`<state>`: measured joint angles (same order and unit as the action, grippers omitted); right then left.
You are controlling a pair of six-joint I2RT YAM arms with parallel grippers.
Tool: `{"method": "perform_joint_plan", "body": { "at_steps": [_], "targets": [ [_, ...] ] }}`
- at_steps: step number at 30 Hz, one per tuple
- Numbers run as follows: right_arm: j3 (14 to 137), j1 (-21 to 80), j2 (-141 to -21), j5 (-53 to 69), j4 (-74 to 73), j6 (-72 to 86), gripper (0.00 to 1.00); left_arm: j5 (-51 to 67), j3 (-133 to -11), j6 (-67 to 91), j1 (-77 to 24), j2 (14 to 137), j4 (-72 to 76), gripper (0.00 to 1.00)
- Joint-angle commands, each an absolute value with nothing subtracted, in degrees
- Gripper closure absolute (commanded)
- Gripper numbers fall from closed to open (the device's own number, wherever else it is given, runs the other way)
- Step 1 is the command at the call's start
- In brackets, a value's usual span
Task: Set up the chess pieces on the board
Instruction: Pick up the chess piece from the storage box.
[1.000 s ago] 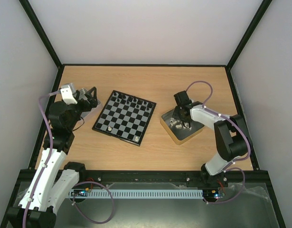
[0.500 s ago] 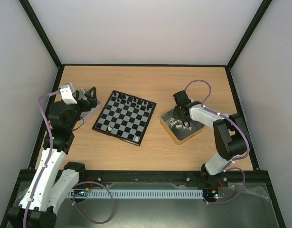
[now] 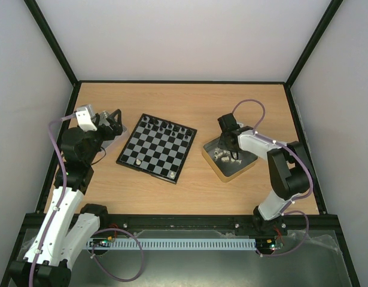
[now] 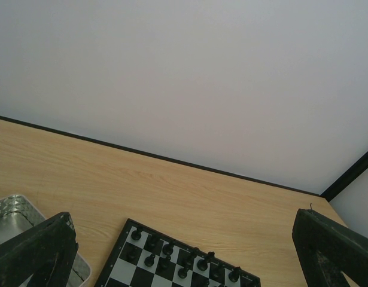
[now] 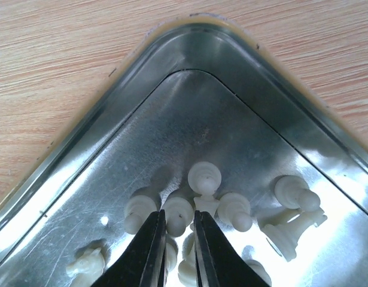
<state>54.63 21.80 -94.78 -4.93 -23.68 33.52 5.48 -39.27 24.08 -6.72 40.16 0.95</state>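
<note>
The right gripper (image 5: 177, 216) is set low inside the tray (image 5: 82, 149) that lies to the right of the board (image 3: 155, 149). Its fingers (image 5: 149, 251) are slightly apart at the head of one white piece (image 5: 179, 208), with a gap seen between pads and piece. The piece is judged not yet lifted, since it appears to sit on the tray floor among the other white pieces (image 5: 291, 197). It is approached from above at its narrow top, probably so that the thin fingers can be slipped between the crowded pieces. A neighbour lies just beside each finger, so a straight upward lift seems called for. On the board, black pieces (image 3: 166, 126) are lined up along the far edge and only two white ones (image 3: 139, 161) are set near the front, so most of the white side is judged left to fill. The left gripper (image 3: 112, 121) is held spread wide and empty over a second tray (image 4: 16, 209) at the board's left, apparently parked there so that the right arm's path is kept free.
</note>
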Motion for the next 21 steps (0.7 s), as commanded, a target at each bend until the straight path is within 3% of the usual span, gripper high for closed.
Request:
{"method": "perform_joint_plan", "body": {
  "at_steps": [1, 5, 9, 15, 21],
  "targets": [
    [56.11, 21.62, -96.53, -6.79, -23.92, 32.74, 0.85, 5.19, -38.81, 24.2, -6.39, 39.83, 2.02, 0.01],
    [56.37, 21.62, -97.86, -6.24, -23.25, 32.61, 0.84, 5.19, -38.77, 24.19, -6.37, 39.8, 1.97, 0.01],
    [56.68, 21.67, -97.24, -7.57, -23.36, 32.84, 0.93, 5.19, -38.85, 24.17, -6.34, 39.73, 1.94, 0.01],
    [57.6, 22.32, -91.5, -9.58, -25.54, 33.58, 0.95, 5.19, -38.83, 24.21, -6.33, 39.86, 2.0, 0.01],
    [60.11, 28.57, -86.88, -7.56, -28.28, 35.33, 0.95, 5.37, -38.79, 24.26, -6.27, 40.07, 2.02, 0.01]
  ]
}}
